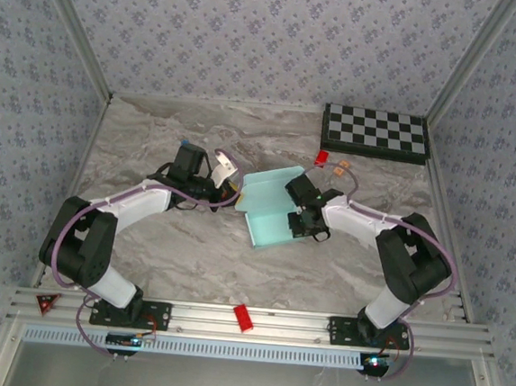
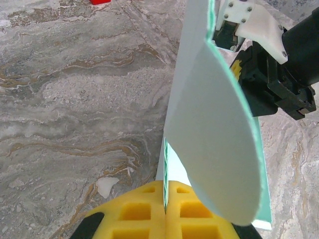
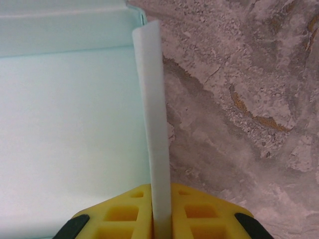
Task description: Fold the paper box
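Card sits pinched in both of my jaws. The paper box point(image 1: 270, 208), pale light-blue and partly raised, lies on the marbled counter point(image 1: 189, 259) about midway between my two arms, with its far panel tilted up and the near part lying flat. My left jaws are closed hard on the box's left edge. From the left wrist, my yellow pads point(image 2: 134, 211) meet with only thin card between them, and a rounded flap point(image 2: 219, 139) stands upright just above them. My right jaws are all but closed, clamped on the box's right side. From the right wrist, the yellow pads point(image 3: 194, 214) press on a narrow upright strip point(image 3: 154, 124) of the card, with the box's pale floor point(image 3: 65, 124) to its left and bare counter to its right. From the left wrist, the black body of my right arm point(image 2: 284, 74) sits just beyond the flap. A black-and-white checkerboard point(image 1: 375, 133) lies at the counter's far right corner, well apart from the box. A small red block point(image 1: 323, 156) and an orange piece point(image 1: 340, 170) lie near the box's far right corner. Another red piece point(image 1: 243, 317) rests on the metal rail point(image 1: 319, 325) between my bases.
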Controlling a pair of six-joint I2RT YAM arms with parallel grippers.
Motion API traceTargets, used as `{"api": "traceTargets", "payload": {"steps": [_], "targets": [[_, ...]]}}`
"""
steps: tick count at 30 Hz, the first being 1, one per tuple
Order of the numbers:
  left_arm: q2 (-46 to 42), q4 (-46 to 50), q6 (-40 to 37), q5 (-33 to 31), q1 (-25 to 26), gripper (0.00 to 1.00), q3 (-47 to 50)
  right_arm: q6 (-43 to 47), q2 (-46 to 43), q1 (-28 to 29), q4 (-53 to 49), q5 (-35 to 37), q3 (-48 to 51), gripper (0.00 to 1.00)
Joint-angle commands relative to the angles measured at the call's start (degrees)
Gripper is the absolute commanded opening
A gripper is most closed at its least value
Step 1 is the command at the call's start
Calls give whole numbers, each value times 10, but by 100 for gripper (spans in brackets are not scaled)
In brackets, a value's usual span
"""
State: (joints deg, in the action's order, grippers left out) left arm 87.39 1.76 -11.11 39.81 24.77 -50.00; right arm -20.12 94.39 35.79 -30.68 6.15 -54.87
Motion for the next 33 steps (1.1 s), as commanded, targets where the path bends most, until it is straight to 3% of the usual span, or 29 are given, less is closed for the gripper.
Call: {"api": "traceTargets", "payload": {"steps": [1, 22, 33], "targets": [[-14, 1, -15, 6, -7, 0, -19, -21, 34, -2, -72, 66, 9, 14], [-9, -3, -8, 14, -8, 0, -21, -59, 38, 5, -97, 111, 4, 13], [17, -2, -15, 20, -7, 0, -47, -73, -17, 10, -40, 54, 18, 27]]}}
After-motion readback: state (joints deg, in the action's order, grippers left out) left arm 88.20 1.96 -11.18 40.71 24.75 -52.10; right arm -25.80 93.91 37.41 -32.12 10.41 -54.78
